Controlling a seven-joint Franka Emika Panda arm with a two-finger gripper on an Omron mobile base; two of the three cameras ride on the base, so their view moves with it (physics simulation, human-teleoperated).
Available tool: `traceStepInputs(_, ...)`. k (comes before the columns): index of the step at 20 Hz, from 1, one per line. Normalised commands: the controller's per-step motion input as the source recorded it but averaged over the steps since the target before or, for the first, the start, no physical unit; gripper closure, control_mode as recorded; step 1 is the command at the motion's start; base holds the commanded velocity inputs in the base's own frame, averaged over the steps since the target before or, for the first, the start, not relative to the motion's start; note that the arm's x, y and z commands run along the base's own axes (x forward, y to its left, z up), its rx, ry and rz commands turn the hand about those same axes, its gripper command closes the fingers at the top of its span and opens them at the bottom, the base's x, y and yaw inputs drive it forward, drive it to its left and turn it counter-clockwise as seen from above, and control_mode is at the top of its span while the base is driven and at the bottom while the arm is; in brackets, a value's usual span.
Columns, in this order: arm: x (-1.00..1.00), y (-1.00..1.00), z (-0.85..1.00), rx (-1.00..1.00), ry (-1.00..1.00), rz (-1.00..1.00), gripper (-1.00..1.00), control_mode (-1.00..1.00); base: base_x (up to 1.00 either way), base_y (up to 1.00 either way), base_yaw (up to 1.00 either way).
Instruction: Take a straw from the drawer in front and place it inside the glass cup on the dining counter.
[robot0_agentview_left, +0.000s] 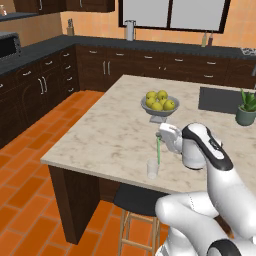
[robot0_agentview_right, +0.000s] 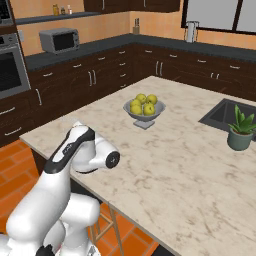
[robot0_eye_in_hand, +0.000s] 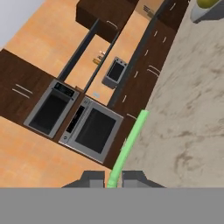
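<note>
One straw (robot0_agentview_left: 159, 151), thin, light, likely stiff and slippery, pinched at one end by the gripper (robot0_eye_in_hand: 114, 178), hanging just above the cup (robot0_agentview_left: 152, 168).

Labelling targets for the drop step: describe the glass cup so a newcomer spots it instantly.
Find the beige marble dining counter. Near its front edge, well in front of the grey bowl of lemons, stands the glass cup, under the green straw. It alone is clear and empty.
</note>
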Motion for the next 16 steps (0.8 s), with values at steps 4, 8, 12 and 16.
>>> traceStepInputs(4, 0.11, 0.00, -0.19, 0.05, -0.07, 0.00, 1.00, -1.00, 0.00, 0.00, 0.00)
traceStepInputs(8, 0.14, 0.03, -0.09, 0.07, -0.02, 0.00, 1.00, -1.00, 0.00, 0.00, 0.00)
traceStepInputs(12, 0.16, 0.03, -0.15, 0.05, -0.01, 0.00, 1.00, -1.00, 0.00, 0.00, 0.00)
traceStepInputs(16, 0.20, 0.00, -0.23, 0.03, -0.05, 0.00, 1.00, -1.00, 0.00, 0.00, 0.00)
